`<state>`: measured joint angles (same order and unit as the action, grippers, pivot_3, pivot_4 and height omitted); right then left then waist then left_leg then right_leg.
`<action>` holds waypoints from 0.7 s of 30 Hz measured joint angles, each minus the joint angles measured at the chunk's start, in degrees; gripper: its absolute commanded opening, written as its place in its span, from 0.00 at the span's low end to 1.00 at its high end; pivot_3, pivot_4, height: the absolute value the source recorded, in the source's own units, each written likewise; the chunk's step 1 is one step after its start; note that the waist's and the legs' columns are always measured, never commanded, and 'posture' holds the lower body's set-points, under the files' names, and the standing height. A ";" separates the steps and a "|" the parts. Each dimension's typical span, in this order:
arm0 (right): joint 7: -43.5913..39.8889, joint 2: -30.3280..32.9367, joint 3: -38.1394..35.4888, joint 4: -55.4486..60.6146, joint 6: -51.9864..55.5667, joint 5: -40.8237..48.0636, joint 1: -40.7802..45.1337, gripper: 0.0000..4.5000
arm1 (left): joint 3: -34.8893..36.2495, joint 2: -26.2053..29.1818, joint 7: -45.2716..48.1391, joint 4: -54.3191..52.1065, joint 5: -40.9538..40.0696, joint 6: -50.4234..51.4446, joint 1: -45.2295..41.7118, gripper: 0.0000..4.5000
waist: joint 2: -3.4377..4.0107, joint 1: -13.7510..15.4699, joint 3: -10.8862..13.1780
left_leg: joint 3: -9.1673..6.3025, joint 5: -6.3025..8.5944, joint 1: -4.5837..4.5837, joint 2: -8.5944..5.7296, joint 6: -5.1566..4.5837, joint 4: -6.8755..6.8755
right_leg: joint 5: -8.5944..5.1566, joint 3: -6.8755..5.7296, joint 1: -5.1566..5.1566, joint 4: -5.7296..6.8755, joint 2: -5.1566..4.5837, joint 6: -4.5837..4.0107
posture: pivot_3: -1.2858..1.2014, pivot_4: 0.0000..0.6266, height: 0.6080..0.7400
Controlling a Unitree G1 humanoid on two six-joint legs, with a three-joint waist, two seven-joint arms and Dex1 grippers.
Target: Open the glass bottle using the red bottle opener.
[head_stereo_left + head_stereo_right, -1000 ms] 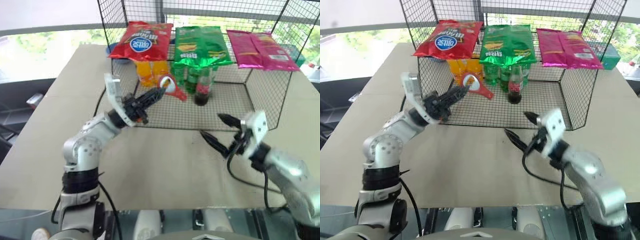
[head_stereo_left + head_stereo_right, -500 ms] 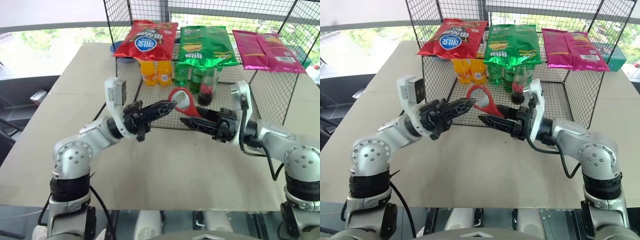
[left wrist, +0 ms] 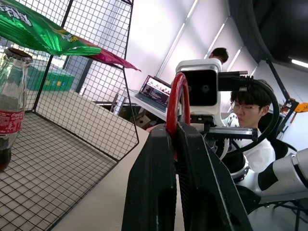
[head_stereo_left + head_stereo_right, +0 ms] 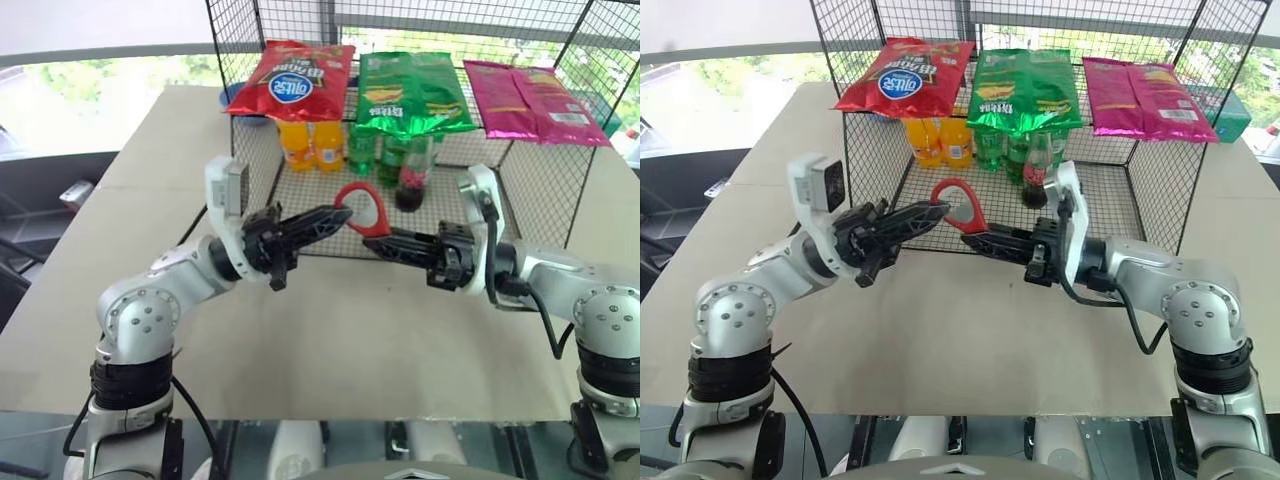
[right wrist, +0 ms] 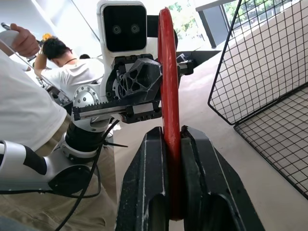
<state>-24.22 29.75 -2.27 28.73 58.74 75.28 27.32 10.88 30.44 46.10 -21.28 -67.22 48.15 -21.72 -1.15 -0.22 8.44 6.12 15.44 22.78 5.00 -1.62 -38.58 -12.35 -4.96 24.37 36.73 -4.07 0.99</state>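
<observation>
Red bottle opener [image 4: 362, 207]: held in the air above the tabletop [image 4: 330, 340], just in front of the wire cage [image 4: 520, 160], between the two grippers.
Opener axis: long axis slants, the oval loop head up and toward the left side, the handle down and toward the right gripper.
Left gripper [image 4: 335, 212]: fingers closed on the loop end of the red bottle opener; it reaches in from the left, pointing right and slightly up.
Right gripper [image 4: 385, 240]: fingers closed on the handle end, reaching in from the right and roughly level.
Opener and fingers: gripped at both ends; the red loop arches above and between the two sets of fingertips.
Glass bottle [image 4: 410, 178]: upright on the cage floor beside the green bottles [image 4: 375, 150], dark cap on, behind the opener and apart from it.
Left wrist view: the red loop [image 3: 177, 103] edge-on between the closed fingers, the glass bottle off to one side, and a person [image 3: 250, 125] with a laptop [image 3: 153, 92] behind.
Right wrist view: the red bar [image 5: 168, 96] clamped between its fingers, with the left arm's camera block [image 5: 121, 29] straight ahead.
</observation>
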 measured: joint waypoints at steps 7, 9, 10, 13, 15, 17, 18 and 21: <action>-0.07 0.75 -0.92 -0.17 -0.92 -0.38 -2.97 0.00 | -0.23 1.18 2.65 -0.74 0.03 -0.01 2.16 0.72 | 0.00 0.04 0.01 | -0.02 0.00 0.02 0.00 0.00 0.02 | 0.00 0.00 0.00 -0.03 -0.01 0.00 | 0.52 0.24 1.00; 0.43 0.90 -3.07 -0.30 -1.92 -0.02 -5.82 0.00 | -0.36 1.04 2.21 -0.84 2.34 -1.54 3.22 0.98 | 0.00 0.29 0.01 | -0.01 0.00 0.01 0.00 0.00 0.02 | 0.00 -0.01 0.00 -0.04 -0.01 0.00 | 0.52 0.24 1.00; 0.54 0.95 -3.37 -0.39 -1.97 -0.01 -6.15 0.00 | -0.36 1.05 2.12 -0.84 2.73 -1.85 3.43 0.98 | 0.00 0.33 0.01 | 0.00 0.00 0.01 0.00 0.00 0.02 | -0.01 -0.01 0.00 -0.04 -0.01 0.00 | 0.52 0.24 1.00; 1.41 1.89 -7.64 -0.22 -3.79 -0.04 -11.97 0.00 | -3.73 -1.81 -2.28 -0.89 13.61 -9.11 3.63 0.98 | 0.00 1.31 0.00 | 0.11 0.00 0.03 -0.05 0.00 0.02 | -0.01 -0.09 -0.07 -0.11 -0.02 0.00 | 0.52 0.24 1.00; 3.16 2.71 -11.97 -0.48 -5.02 -0.35 -17.20 0.00 | -9.35 -5.00 -7.00 0.72 25.43 -15.88 3.83 0.98 | 0.00 1.75 0.01 | 0.13 0.00 0.06 -0.10 0.00 0.01 | 0.01 -0.04 -0.10 -0.18 -0.03 0.01 | 0.52 0.24 1.00; 4.38 3.59 -15.09 0.35 -6.15 -0.38 -19.95 0.00 | -14.21 -8.82 -11.02 4.11 33.73 -20.27 1.77 0.98 | 0.02 1.80 0.00 | 0.17 0.01 0.05 -0.11 -0.01 0.01 | 0.01 0.01 -0.11 -0.20 -0.04 0.02 | 0.52 0.24 1.00; 4.83 3.79 -16.16 0.70 -6.56 -0.40 -20.99 0.00 | -15.35 -10.78 -12.68 6.19 36.63 -22.32 0.62 0.98 | -0.01 2.07 0.01 | 0.13 0.01 0.06 -0.12 -0.01 0.01 | 0.01 -0.01 -0.12 -0.20 -0.03 0.02 | 0.52 0.24 1.00; 6.98 3.93 -19.13 2.81 -8.09 -0.38 -24.23 0.00 | -20.57 -16.34 -17.54 17.07 47.71 -31.40 -5.42 0.98 | 0.00 2.38 0.01 | 0.08 0.01 0.04 -0.12 -0.02 0.01 | 0.01 -0.04 -0.12 -0.19 0.00 0.02 | 0.52 0.24 1.00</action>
<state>-17.24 33.68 -21.39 31.54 50.65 74.91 3.09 -9.69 14.10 28.57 -4.21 -19.51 16.75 -27.14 -1.16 2.16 8.44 6.20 15.45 22.83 4.88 -1.64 -38.56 -12.34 -4.99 24.25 36.54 -4.07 1.01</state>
